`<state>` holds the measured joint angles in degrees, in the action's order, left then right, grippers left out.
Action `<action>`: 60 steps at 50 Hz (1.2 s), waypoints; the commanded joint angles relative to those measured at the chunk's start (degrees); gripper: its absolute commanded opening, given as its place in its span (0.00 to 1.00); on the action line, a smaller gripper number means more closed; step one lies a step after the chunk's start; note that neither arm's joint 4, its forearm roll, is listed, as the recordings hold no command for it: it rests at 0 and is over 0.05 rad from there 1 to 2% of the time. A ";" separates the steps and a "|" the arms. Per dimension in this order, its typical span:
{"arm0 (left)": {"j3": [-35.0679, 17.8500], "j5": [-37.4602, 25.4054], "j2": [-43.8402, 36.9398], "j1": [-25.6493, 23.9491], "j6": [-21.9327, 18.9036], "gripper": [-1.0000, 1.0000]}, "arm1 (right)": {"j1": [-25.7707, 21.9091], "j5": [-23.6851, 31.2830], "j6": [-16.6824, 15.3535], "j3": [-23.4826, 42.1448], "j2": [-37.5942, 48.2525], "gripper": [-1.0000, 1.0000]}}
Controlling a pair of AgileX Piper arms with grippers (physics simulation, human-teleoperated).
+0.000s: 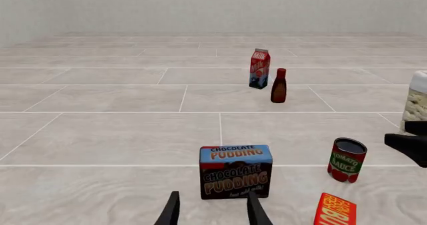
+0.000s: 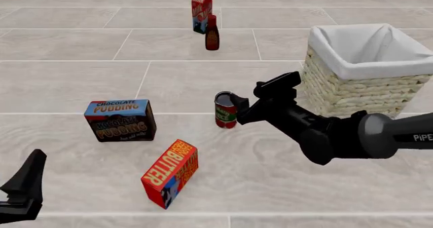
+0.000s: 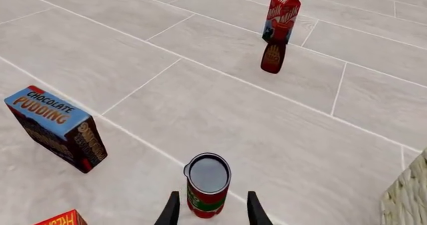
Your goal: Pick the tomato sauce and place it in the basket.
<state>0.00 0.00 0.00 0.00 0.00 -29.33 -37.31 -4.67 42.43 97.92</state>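
Front view: looked forward and down from above and behind the arms, far enough to take in the tabletop [image 2: 81, 45] out to the milk carton [image 2: 201, 11].
Left wrist view: sat low, faced level across the tabletop, close behind the pudding box [image 1: 235, 171].
Right wrist view: tilted steeply down, close above the tomato sauce [image 3: 207, 185].
Shared: tomato sauce, pudding box, milk carton and brown bottle [image 3: 272, 58] appeared in all three.

All three pictures are bright and sharp, with soft, even light, no glare, and only faint shadows.
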 commanded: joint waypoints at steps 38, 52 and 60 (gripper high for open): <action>0.00 0.00 0.00 0.00 0.00 1.00 | 0.12 -3.20 1.48 2.82 8.40 1.00; 0.00 0.00 0.00 0.00 0.00 1.00 | 0.22 -3.65 1.51 3.50 10.02 1.00; 0.00 0.00 0.00 0.00 0.00 1.00 | 0.29 -3.93 1.59 3.93 11.27 1.00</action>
<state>0.00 0.00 0.00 0.00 0.00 -29.12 -40.98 -3.14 45.86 107.93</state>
